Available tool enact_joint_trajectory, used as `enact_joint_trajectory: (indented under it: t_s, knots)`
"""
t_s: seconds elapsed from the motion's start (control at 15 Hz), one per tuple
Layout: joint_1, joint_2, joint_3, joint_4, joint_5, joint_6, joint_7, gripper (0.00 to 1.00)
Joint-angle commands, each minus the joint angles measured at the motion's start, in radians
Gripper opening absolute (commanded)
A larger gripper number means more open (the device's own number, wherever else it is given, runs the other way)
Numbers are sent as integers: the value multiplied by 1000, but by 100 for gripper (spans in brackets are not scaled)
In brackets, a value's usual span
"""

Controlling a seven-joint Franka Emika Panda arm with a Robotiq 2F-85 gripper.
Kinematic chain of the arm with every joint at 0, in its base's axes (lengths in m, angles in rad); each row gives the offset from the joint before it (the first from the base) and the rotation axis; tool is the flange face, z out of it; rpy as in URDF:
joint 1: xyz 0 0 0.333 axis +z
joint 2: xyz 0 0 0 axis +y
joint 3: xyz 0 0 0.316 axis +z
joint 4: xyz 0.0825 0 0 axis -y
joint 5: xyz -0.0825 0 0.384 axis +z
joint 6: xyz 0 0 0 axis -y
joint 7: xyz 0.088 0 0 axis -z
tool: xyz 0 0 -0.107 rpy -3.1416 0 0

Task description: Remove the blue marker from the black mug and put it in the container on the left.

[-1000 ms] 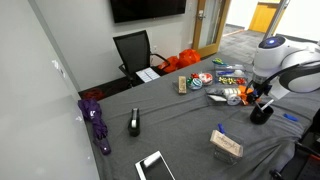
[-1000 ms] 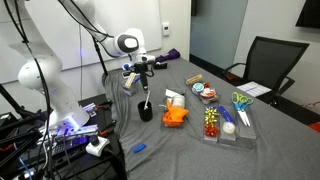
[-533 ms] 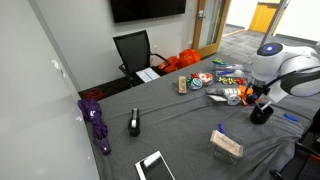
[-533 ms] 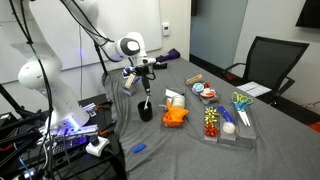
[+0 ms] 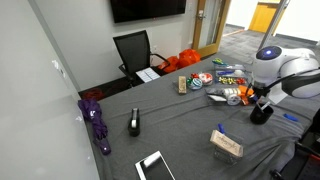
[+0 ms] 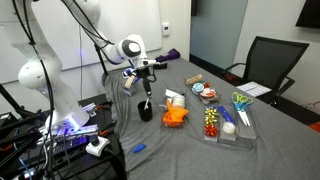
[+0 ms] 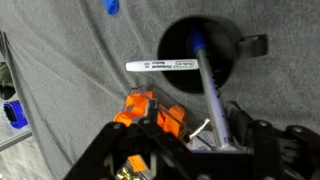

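The black mug [image 7: 200, 45] stands on the grey cloth and shows in both exterior views [image 5: 262, 114] [image 6: 146, 111]. The blue marker [image 7: 207, 85] stands tilted in it, its upper end reaching up between my fingers. My gripper [image 7: 205, 140] hangs right above the mug [image 5: 265, 99] [image 6: 147, 92]. It is open, with a finger on each side of the marker and a gap on both sides. A white marker [image 7: 165, 65] leans in the mug against its rim. The tan container [image 5: 226, 143] sits near the table's front edge, apart from the mug.
An orange object [image 7: 150, 108] [image 6: 175, 116] lies next to the mug. Clear bins of small items [image 6: 225, 122] and a small tan box [image 6: 195, 79] are further along. A black upright gadget [image 5: 134, 122], a tablet [image 5: 154, 166] and a purple folded umbrella [image 5: 96, 118] are on the table.
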Motion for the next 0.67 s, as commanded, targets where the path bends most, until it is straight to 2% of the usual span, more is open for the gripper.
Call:
enact_joint_trajectory:
  t_s: [0.0, 0.4, 0.6]
  knots:
    - [11, 19, -24, 8, -35, 21, 15, 41]
    - [9, 17, -30, 6, -43, 25, 14, 1]
    - [10, 17, -31, 6, -45, 23, 17, 0]
